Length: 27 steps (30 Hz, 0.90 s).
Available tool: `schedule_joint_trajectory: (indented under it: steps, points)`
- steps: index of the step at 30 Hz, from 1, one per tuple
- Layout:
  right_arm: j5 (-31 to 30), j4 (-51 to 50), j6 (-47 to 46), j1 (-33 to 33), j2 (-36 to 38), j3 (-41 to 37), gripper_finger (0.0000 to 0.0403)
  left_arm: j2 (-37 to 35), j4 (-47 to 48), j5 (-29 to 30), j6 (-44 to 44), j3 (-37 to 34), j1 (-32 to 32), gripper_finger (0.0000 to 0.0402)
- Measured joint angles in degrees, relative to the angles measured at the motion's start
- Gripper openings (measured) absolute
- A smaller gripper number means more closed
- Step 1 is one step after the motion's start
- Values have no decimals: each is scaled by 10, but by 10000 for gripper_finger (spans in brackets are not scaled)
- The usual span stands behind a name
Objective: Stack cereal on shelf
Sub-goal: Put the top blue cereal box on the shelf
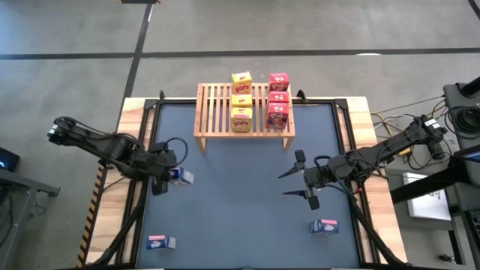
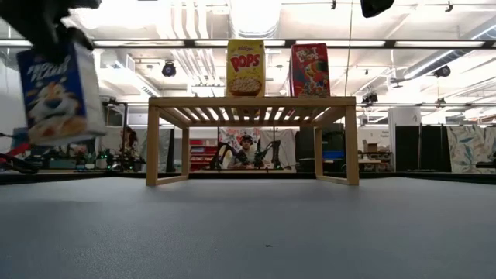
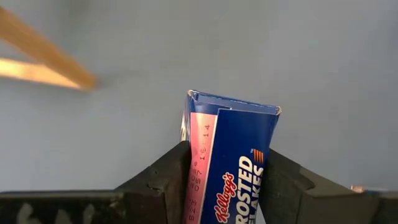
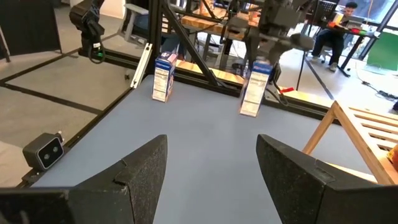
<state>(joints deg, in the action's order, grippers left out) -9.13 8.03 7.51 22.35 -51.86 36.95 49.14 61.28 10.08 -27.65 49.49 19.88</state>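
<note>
The blue box (image 3: 230, 162) runs off the frame's edge (fingers (image 3: 158, 186) hide its lower sides).

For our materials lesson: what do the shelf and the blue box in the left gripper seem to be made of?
Shelf: pale unpainted wood, by its light matt slats. Blue cereal box, clamped in the left gripper: probably thin printed cardboard, by its folded edges and slightly glossy print.

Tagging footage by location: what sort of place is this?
Probably a robotics lab or workshop: exposed ceiling ducts, a person at a desk behind the table, and cables beside it.
</note>
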Motion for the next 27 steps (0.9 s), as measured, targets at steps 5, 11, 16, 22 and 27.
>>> schedule_joint_trajectory:
  steps: [5,11,16,22,27]
  points:
    - [0,0,0,0,0,0,237,11,0,22,17,32,0,142]
    - [0,4,-4,-1,0,0,237,28,-23,56,20,42,0,142]
    - [0,4,-14,-5,0,0,237,45,-55,61,40,41,0,142]
    - [0,5,-14,-18,0,0,237,74,-131,110,83,40,0,142]
    - [-1,9,-9,-28,0,0,237,106,-205,156,141,40,0,142]
